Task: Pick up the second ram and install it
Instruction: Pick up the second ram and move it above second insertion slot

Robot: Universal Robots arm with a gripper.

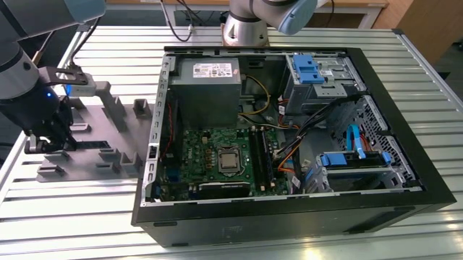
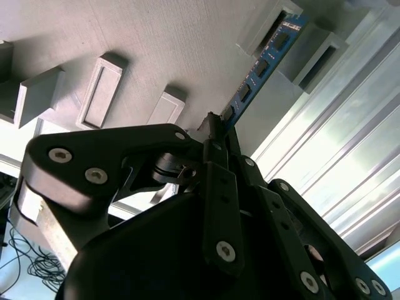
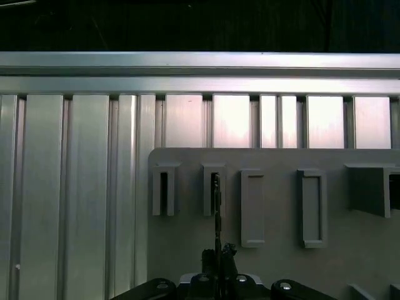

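The gripper [image 2: 215,128] closed narrowly on the second ram [image 2: 259,65]. The stick was held on edge above a slotted grey fixture plate [image 1: 90,115], apparently by its flat faces, at the exterior view's left of the open computer case [image 1: 430,184].

the second ram [image 2: 262,65] disappears at one end behind the hand [image 2: 215,128].

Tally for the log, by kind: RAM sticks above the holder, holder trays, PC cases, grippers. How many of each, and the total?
second ram: 1
grey holder tray: 1
open PC case: 1
gripper: 1
Total: 4
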